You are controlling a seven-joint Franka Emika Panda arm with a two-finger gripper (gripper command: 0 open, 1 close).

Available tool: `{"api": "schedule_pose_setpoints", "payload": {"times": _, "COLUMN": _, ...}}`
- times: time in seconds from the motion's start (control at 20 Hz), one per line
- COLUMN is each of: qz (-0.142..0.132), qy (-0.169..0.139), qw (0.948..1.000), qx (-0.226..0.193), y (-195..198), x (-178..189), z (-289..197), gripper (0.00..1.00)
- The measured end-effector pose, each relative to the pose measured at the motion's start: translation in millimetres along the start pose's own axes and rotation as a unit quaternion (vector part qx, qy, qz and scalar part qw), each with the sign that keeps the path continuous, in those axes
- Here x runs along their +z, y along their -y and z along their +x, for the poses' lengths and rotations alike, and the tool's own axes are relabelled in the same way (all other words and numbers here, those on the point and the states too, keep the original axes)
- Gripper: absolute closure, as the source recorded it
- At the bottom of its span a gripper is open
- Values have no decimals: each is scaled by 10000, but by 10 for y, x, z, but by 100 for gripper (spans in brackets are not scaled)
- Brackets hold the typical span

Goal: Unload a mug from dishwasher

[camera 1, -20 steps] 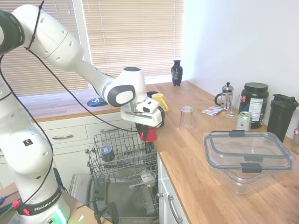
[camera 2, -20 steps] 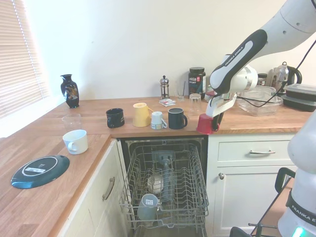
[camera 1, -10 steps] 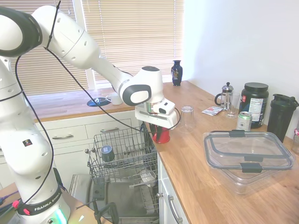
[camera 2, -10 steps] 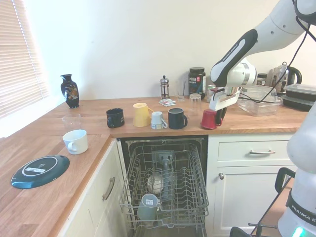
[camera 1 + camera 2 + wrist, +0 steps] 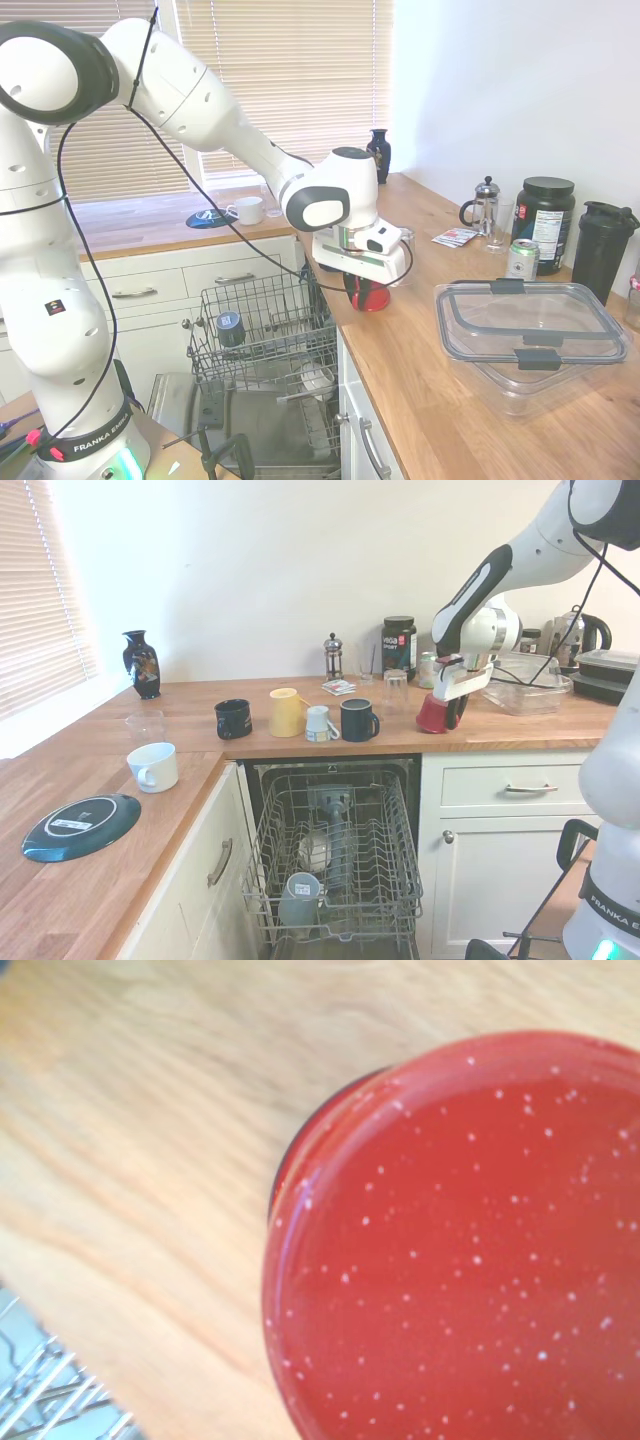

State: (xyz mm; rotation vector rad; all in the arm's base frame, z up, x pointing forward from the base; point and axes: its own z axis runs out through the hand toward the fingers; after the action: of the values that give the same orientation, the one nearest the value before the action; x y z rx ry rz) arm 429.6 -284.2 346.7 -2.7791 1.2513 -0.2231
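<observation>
A: Counter, left end?
B: Teal plate (image 5: 80, 826), white cup (image 5: 153, 766), clear glass (image 5: 145, 727), dark vase (image 5: 141, 664) by the blinds. Bare wood between plate and corner.

A: Behind the dishwasher (image 5: 335, 865)?
B: Navy mug (image 5: 233, 719), yellow mug (image 5: 285, 712), small pale mug (image 5: 319, 723), dark mug (image 5: 357, 720), in a row along the counter's front edge, close together. French press (image 5: 333, 656) and a black tub (image 5: 399, 647) stand back near the wall.

A: Rack?
B: Pulled out over the dropped door. One grey cup (image 5: 298, 895) mouth-down near the front, a pale item mid-rack, the rest open wire.

A: Red mug (image 5: 433, 713)?
B: Out of the rack, upside down, tilted, over the counter right of the dishwasher and near the front edge. Whether it touches the wood I cannot tell. The wrist view shows its wet red base (image 5: 460, 1250) over wood, rack wire at one corner.

A: Gripper (image 5: 446, 702)?
B: Clamped on the mug, fingers down one side.

A: Room to the right?
B: Bare wood beside the mug, then a clear lidded container (image 5: 530, 335); a can (image 5: 521, 259) and a black shaker (image 5: 603, 249) sit near the wall.
</observation>
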Motion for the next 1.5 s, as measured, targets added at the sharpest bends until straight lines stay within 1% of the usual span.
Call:
{"api": "schedule_pose_setpoints", "payload": {"times": 0.2, "qz": -81, "qy": 16, "qw": 9999, "qx": -69, "y": 20, "x": 10, "z": 64, "gripper": 100}}
{"api": "schedule_pose_setpoints", "payload": {"times": 0.65, "qz": -189, "qy": 184, "qw": 9996, "qx": -75, "y": 71, "x": 22, "z": 267, "gripper": 100}}
{"api": "schedule_pose_setpoints", "payload": {"times": 1.0, "qz": -269, "qy": 252, "qw": 9993, "qx": -100, "y": 46, "x": 17, "z": 312, "gripper": 100}}
{"api": "schedule_pose_setpoints", "payload": {"times": 1.05, "qz": -302, "qy": 261, "qw": 9991, "qx": -113, "y": 33, "x": 12, "z": 311, "gripper": 0}}
{"api": "schedule_pose_setpoints", "payload": {"times": 1.2, "qz": -379, "qy": 263, "qw": 9988, "qx": -155, "y": 12, "x": 6, "z": 313, "gripper": 0}}
{"api": "schedule_pose_setpoints", "payload": {"times": 1.5, "qz": -414, "qy": 268, "qw": 9987, "qx": -145, "y": 5, "x": 5, "z": 307, "gripper": 0}}
